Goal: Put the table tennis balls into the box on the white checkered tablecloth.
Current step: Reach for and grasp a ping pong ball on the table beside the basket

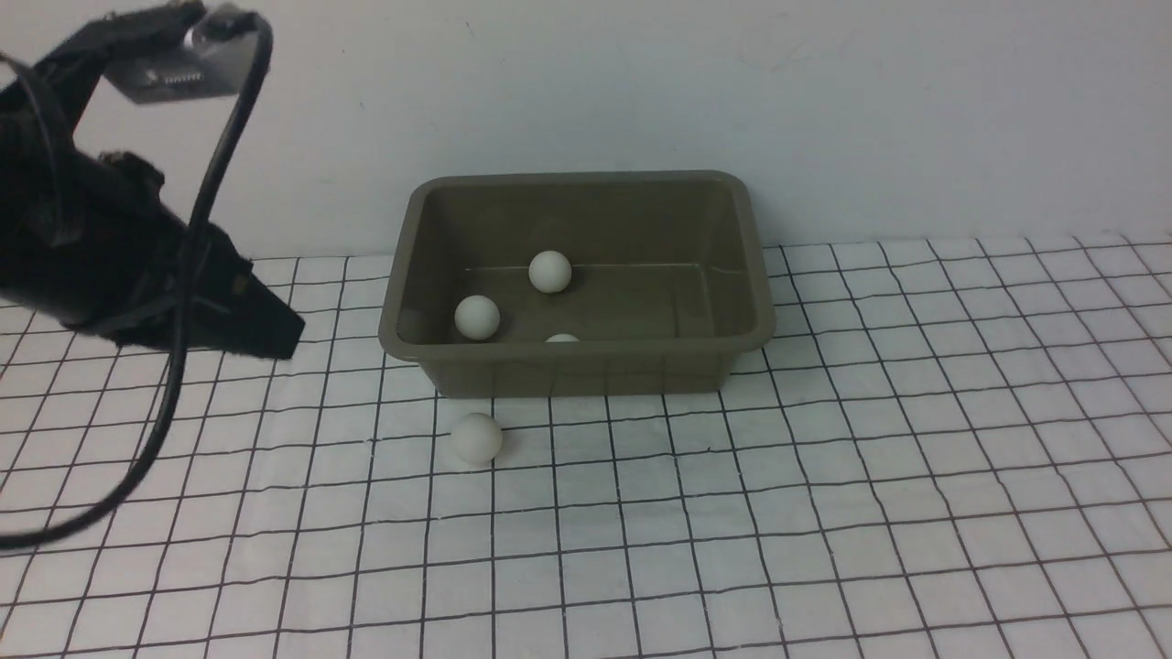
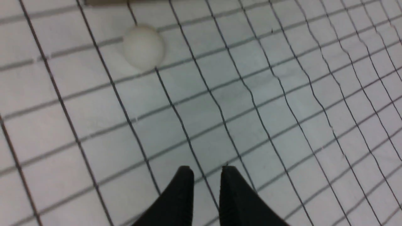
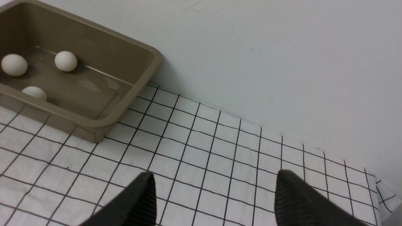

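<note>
The box [image 1: 641, 372] stands on the white checkered tablecloth [image 1: 824, 513] at the far edge of the table, close to the wall [image 1: 824, 110] and a little left of the middle. Three table tennis balls lie inside it. One [image 1: 550, 271] is near the far wall, and one [image 1: 477, 317] lies further toward the left wall. The third [image 1: 562, 339] is tucked behind the near wall, so only its top shows from the front. The right wrist view shows the same three [image 3: 66, 61] [image 3: 14, 65] [image 3: 34, 93] resting apart from one another on the box's floor. The fourth ball [image 1: 477, 437] lies on the cloth outside the box, just in front of its near wall and toward that wall's left end, near the wall but not touching it. The left claw [image 1: 275, 334] hangs over the left side of the table, level with the box and well apart from it, with a black cable [image 1: 215, 174] looping down from the arm. In its wrist view the left claw [image 2: 205, 171] has its fingers only a narrow gap apart with nothing between them, only cloth [image 2: 251, 94] beneath, and the loose ball [image 2: 143, 47] lies well away from the tips. The right claw [image 3: 216, 174] is out of sight in the front view. Its own camera shows it spread wide and empty over the cloth [image 3: 204, 141] toward the far right part of the table, with the box [image 3: 103, 123] off to one side.
</note>
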